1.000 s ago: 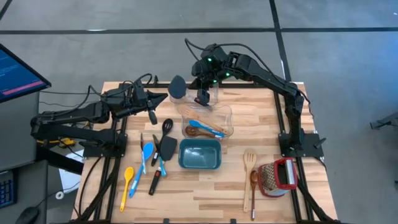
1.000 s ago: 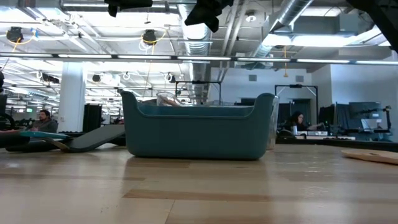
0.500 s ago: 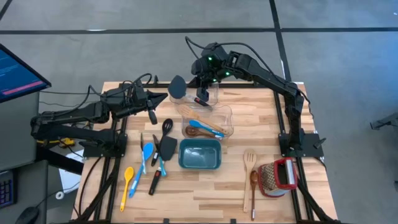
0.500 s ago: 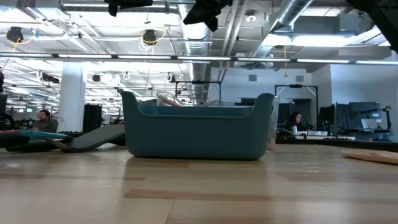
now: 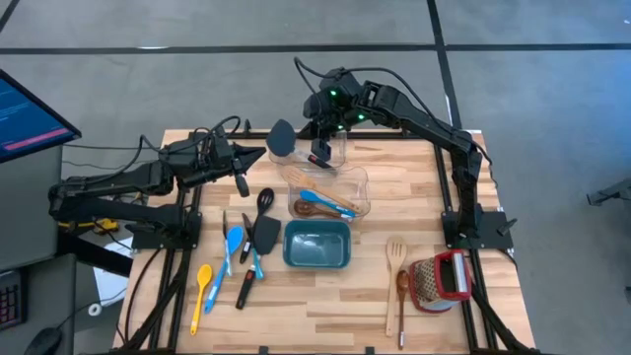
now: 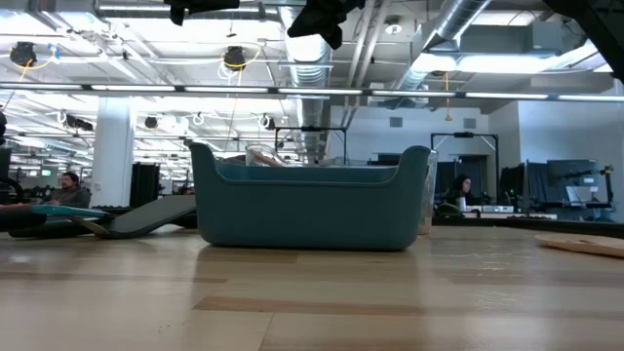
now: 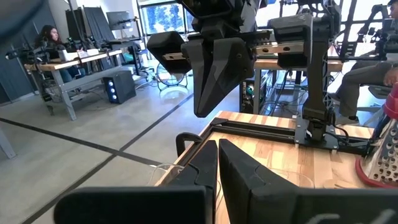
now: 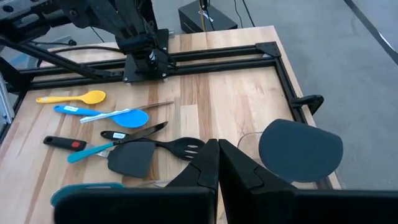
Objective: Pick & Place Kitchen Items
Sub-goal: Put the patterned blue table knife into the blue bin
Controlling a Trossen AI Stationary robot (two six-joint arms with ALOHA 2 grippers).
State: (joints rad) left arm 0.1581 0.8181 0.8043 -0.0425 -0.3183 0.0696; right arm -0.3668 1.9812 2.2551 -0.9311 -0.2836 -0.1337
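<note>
Right gripper (image 5: 320, 156): fingers pressed together, grasping nothing; hanging above the far end of the clear container (image 5: 330, 187), beside the dark round spatula head on its left; right wrist view showing the closed fingers (image 8: 208, 163) meeting in a point.

Left gripper (image 5: 243, 184): fingers clenched together, empty; hovering over the table's left side, well apart from the right gripper; closed fingertips (image 7: 214, 163) showing in the left wrist view.

Kitchen items, lying as follows: brown wooden spoon (image 5: 308, 208), blue spoon (image 5: 325, 201) and a pale wooden utensil sitting inside the clear container, just below the right gripper; black slotted ladle (image 5: 263, 202), black spatula (image 5: 264, 234), blue spoon (image 5: 233, 243) and yellow spoon (image 5: 202, 286) lying on the table (image 5: 335, 306) beneath and nearer than the left gripper; pale slotted wooden spatula (image 5: 395, 258) and brown wooden spoon (image 5: 402, 296) lying near the right arm's base, beside a red-handled grater (image 5: 441, 279).

Teal bin (image 5: 316, 245): sitting mid-table, between the two utensil groups.
</note>
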